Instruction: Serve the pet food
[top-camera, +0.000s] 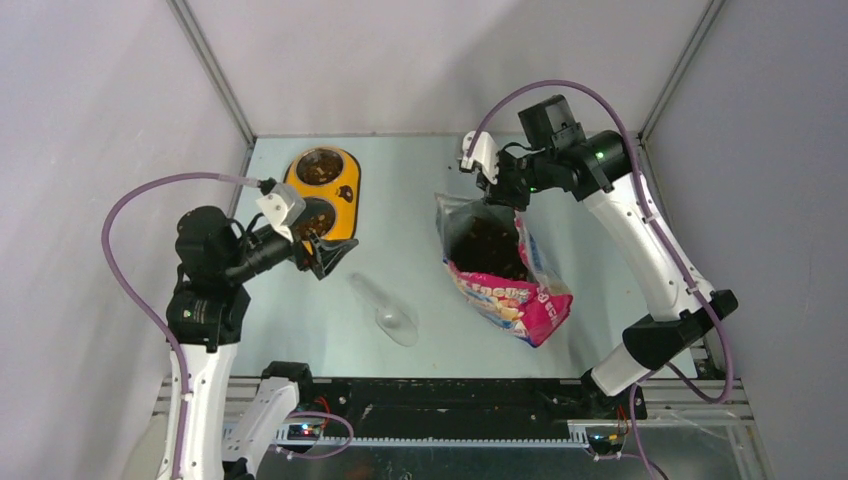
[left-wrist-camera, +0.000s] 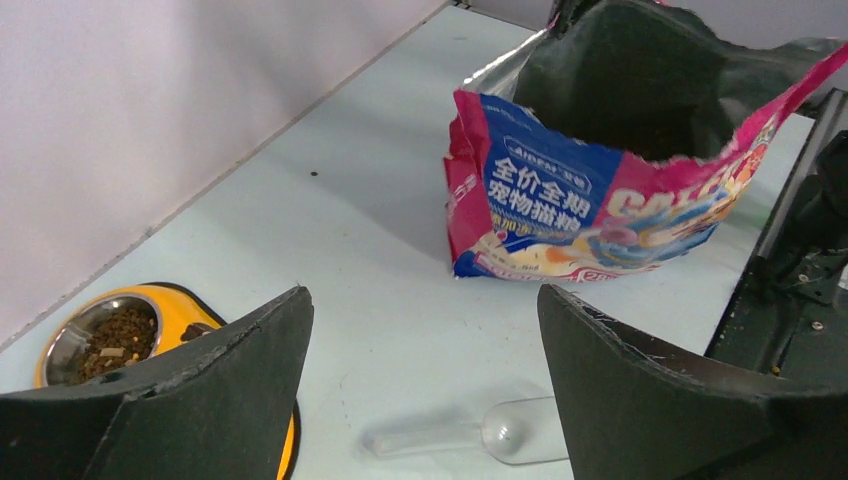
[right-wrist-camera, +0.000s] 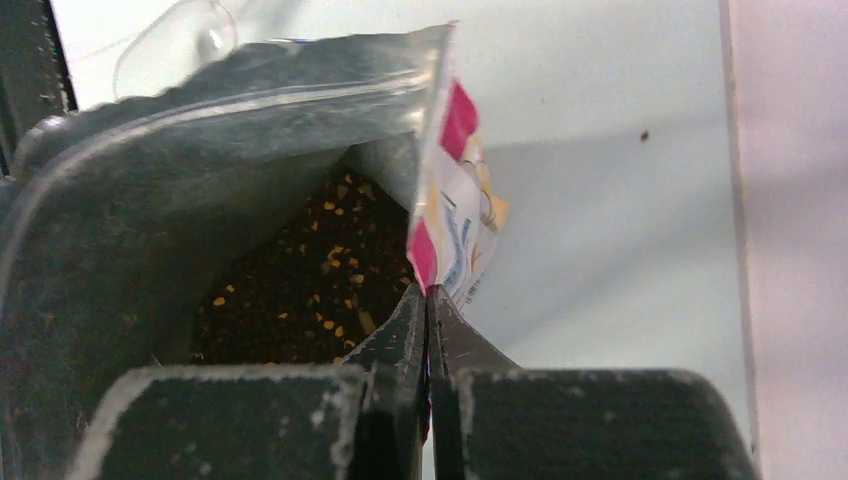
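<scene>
Pet food (right-wrist-camera: 300, 290) lies as a dark brown heap inside the open pink-blue bag (top-camera: 505, 285), which sits right of the table's middle. My right gripper (right-wrist-camera: 428, 295) is shut on the bag's (right-wrist-camera: 445, 180) far rim, one finger inside the mouth and one outside. More pet food (left-wrist-camera: 115, 335) fills the steel bowls of the orange feeder (top-camera: 345, 190) at the far left. My left gripper (left-wrist-camera: 425, 330) hangs open beside the feeder with nothing between its fingers. The clear scoop (top-camera: 385, 310) lies empty on the table, below and ahead of the left gripper.
Grey walls close in the table on the left, back and right. The arm bases and a black rail run along the near edge. The scoop (left-wrist-camera: 480, 435) lies between the feeder and the bag (left-wrist-camera: 560, 200).
</scene>
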